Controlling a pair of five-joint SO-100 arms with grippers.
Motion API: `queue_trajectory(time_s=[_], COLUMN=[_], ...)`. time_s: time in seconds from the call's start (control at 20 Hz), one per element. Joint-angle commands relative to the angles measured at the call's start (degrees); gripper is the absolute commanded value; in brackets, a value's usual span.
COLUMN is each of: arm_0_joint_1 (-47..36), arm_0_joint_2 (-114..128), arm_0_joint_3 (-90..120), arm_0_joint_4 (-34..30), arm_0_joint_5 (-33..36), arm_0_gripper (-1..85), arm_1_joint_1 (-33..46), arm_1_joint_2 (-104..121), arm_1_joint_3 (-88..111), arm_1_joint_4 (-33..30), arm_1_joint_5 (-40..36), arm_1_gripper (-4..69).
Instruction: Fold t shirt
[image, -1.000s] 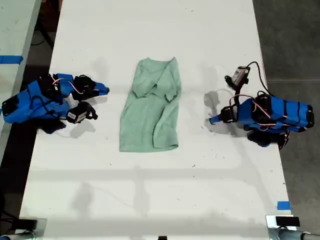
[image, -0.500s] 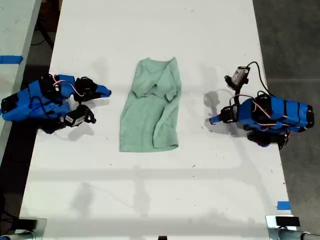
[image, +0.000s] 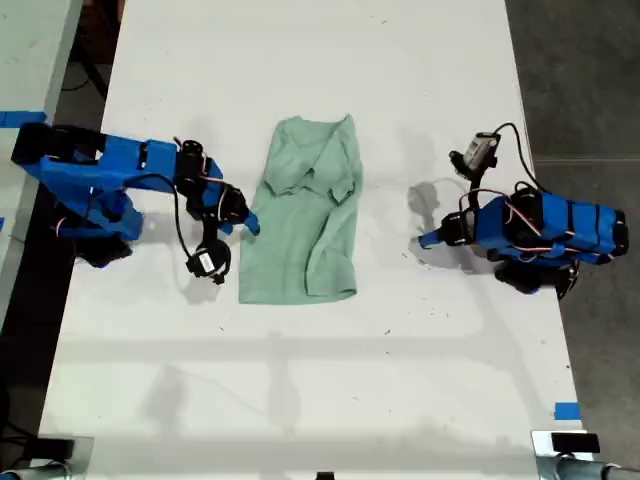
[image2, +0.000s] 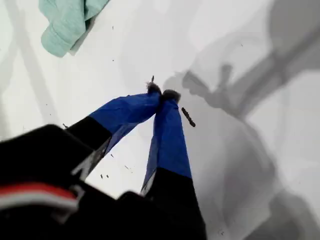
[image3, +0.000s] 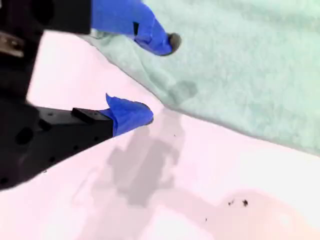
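The second claw (image3: 159, 80), jaws apart, straddles the soft, light shirt's (image: 305, 215) edge, a good hold; the first claw (image2: 161, 95) is closed, empty.

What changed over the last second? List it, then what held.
My second gripper reached out from the exterior view's left to the t shirt, jaws open at its edge, one fingertip over the cloth, nothing gripped. My first gripper, shut, and the shirt stayed put.
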Motion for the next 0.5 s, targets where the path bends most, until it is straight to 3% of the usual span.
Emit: queue_trajectory(time_s=[0.0,0.45], arm_0_joint_1=[0.97,1.49], arm_0_joint_2=[-4.31,-19.25], arm_0_joint_3=[-3.78,-6.68], arm_0_joint_4=[-2.02,-7.73], arm_0_joint_5=[-1.76,-6.50], arm_0_gripper=[22.0,19.7], arm_1_joint_1=[-0.18,-0.18], arm_1_joint_2=[0.62,0.62], arm_1_joint_3=[3.87,3.87], arm_1_joint_4=[-0.09,-0.09], arm_1_joint_5=[-0.62,-0.70], arm_1_gripper=[0.9,0.9])
